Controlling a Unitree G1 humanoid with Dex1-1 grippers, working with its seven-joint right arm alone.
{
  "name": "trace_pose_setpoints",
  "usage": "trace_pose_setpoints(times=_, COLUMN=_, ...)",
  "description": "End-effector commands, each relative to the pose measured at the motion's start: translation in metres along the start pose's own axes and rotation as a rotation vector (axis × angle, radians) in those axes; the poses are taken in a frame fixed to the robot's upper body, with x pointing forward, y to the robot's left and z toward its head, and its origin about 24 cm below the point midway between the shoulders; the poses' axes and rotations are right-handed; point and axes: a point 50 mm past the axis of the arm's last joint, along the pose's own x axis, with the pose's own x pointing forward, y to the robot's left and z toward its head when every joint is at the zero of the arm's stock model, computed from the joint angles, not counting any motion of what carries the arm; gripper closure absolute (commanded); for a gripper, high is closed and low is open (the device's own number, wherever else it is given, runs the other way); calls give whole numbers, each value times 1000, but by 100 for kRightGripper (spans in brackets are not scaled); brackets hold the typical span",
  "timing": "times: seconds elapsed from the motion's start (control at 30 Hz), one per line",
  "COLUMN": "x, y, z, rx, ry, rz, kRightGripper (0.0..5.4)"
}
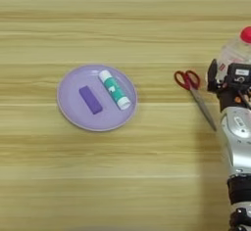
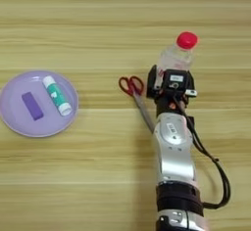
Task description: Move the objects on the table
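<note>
Left eye view: the lilac plate (image 1: 96, 98) lies flat on the worktop (image 1: 122, 176), carrying the purple block (image 1: 90, 99) and the glue stick (image 1: 114, 89), side by side and apart. The scissors (image 1: 195, 94) lie closed to the right of the plate, red handles toward the far edge, blades pointing toward the robot. Right eye view: the right hand (image 2: 172, 80) is positioned at the clear bottle (image 2: 177, 55), red cap pointing away. Whether the fingers are pressed on the bottle cannot be determined; the wrist housing hides where they would meet it. Handling estimate: the bottle appears light, thin-walled and smooth, so it may roll or slip and dent under pressure; grip it across the mid-body. The scissors are rigid and flat; take them at the handles.
</note>
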Motion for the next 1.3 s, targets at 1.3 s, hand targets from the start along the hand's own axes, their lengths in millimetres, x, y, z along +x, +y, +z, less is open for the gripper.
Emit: trace_pose_setpoints(times=1.3, x=-4, y=69, z=18, rx=1, ry=-65, rz=271, kRightGripper=223)
